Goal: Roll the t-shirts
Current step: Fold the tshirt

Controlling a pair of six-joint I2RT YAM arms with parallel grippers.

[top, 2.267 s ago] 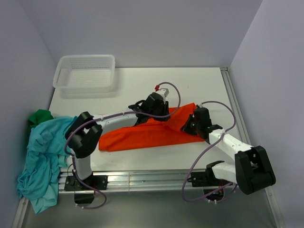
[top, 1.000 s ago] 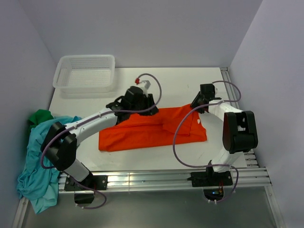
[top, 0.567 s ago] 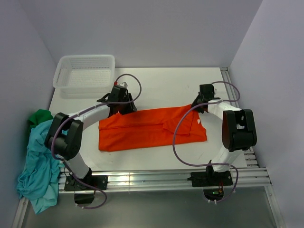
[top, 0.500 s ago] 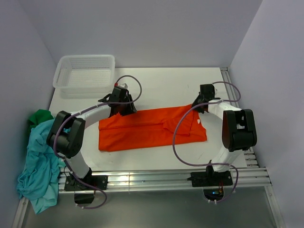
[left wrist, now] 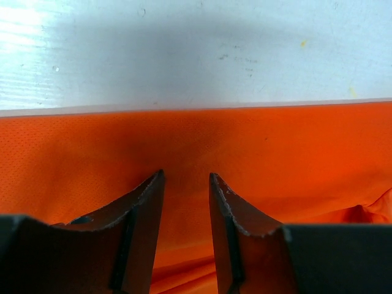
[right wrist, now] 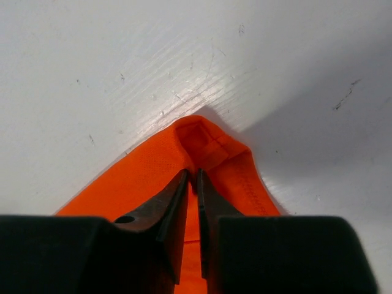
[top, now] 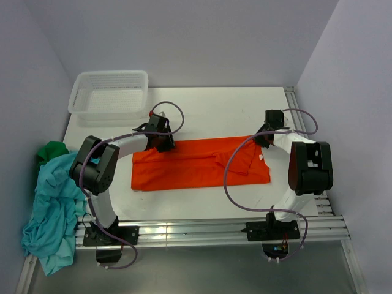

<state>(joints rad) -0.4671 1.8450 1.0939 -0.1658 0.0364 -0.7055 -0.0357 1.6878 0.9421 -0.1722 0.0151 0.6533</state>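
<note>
The white table (top: 214, 110) is carrying a bright orange-red cloth t-shirt (top: 196, 165), spread flat mid-table. A teal-blue cloth t-shirt (top: 52, 208) is hanging off the left edge. The left gripper (left wrist: 187, 177) is resting released on the orange cloth. The right gripper (right wrist: 192, 173) is sitting nearly clenched at its far corner, and I cannot tell whether it is pinching the cloth.
</note>
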